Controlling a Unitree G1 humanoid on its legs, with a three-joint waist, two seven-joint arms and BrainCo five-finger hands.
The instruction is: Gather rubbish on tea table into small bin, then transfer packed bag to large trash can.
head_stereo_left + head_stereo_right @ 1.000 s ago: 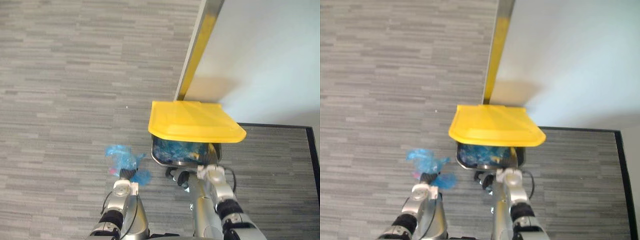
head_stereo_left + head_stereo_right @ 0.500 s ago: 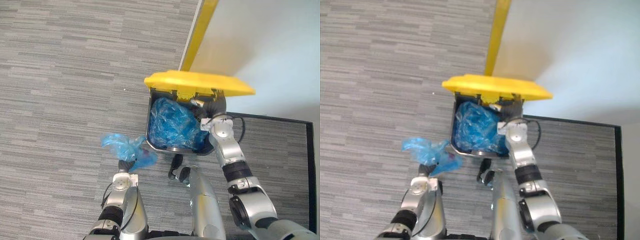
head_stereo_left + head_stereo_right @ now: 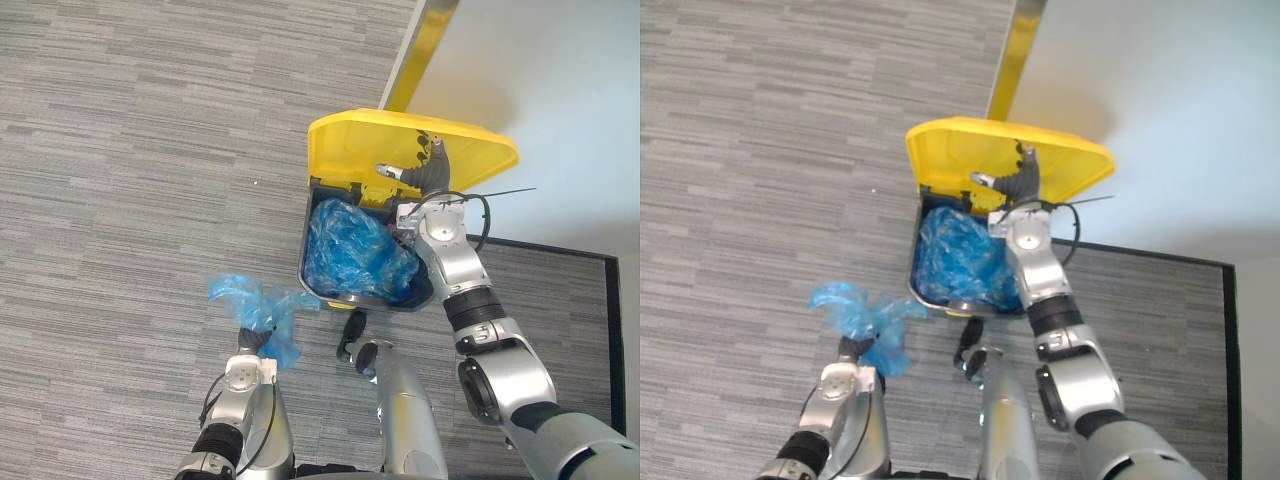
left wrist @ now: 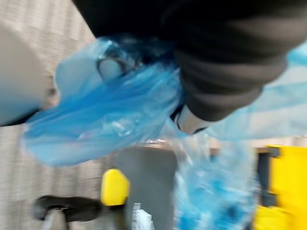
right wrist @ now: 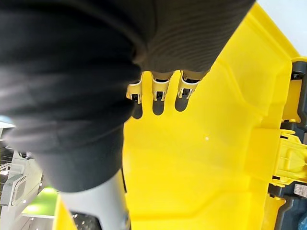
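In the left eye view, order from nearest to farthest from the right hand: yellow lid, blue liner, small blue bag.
1. yellow lid: the right hand touches its inner face.
2. blue liner: inside the bin, just below.
3. small blue bag: in the left hand, lower left.

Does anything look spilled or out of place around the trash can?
Nothing stands out. The right hand props the yellow lid open, the left hand holds the blue bag beside the trash can, no litter on the carpet.
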